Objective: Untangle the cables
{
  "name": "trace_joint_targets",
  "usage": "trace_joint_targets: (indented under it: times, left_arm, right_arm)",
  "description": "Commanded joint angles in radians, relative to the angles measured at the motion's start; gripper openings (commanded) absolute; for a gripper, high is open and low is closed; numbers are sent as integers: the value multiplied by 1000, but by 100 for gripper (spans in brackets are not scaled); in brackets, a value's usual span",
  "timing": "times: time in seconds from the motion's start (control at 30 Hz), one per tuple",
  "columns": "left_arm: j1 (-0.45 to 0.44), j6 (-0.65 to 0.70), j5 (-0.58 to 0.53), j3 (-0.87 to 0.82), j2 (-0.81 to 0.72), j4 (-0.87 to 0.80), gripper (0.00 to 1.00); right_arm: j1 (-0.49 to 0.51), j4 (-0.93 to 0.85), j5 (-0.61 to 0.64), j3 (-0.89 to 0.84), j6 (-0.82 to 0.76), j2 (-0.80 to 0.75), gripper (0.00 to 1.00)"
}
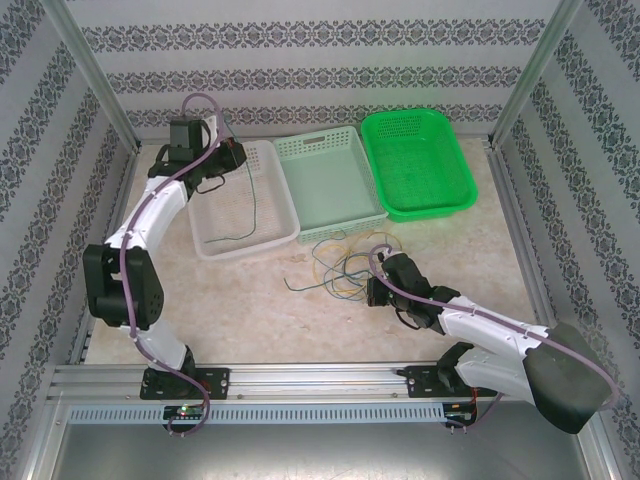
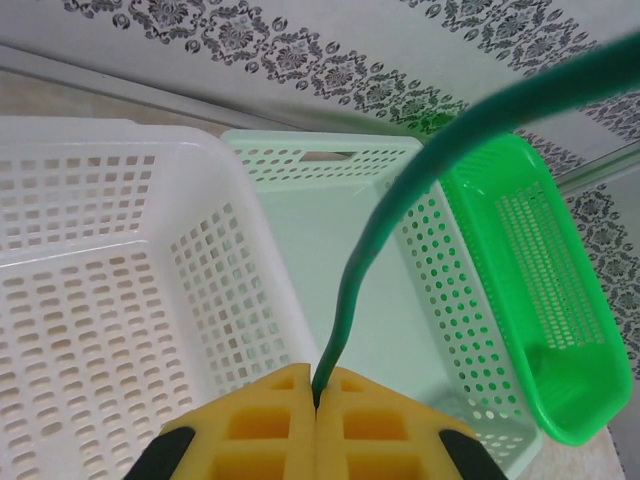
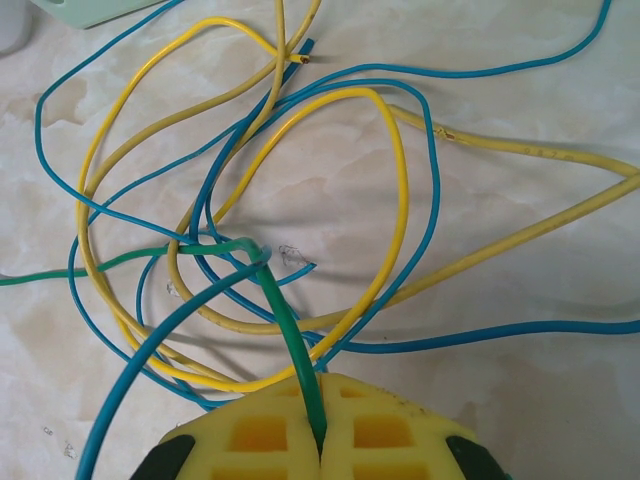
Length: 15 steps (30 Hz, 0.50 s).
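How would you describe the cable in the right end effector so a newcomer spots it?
Before the middle, pale green basket a tangle of cables lies on the table. From it one green cable runs into the shut right end effector, the only green one among blue strands and yellow strands.

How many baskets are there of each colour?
White basket: 1
Pale green basket: 1
Bright green basket: 1
Total: 3
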Motion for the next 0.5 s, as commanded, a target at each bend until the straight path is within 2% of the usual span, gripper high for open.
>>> trace_joint_targets:
  times: [0.0,0.17,0.2,0.3,0.4,0.43,0.47]
  left_arm:
    - [12,-28,2,24,61,-57,0]
    - [12,6,-46,16,106,-115,0]
    - [12,10,-51,14,111,-123,6]
    - [9,23,-65,15,112,-144,31]
    - [-6,44,-111,13,94,-164,70]
    - [-14,51,-128,10,85,-169,78]
    - [-24,59,-145,6,72,-170,94]
  right_arm:
    - [-5,-16,25,-11,17,-7,0]
    - [-5,-39,25,-5,1,-29,0]
    - [-6,-39,28,-7,3,-35,0]
    - [-6,-42,30,-11,7,-54,2]
    - [-5,-46,25,-10,8,-81,5]
    - [-5,-48,22,-9,7,-92,6]
    - [-5,-52,21,-7,6,-103,9]
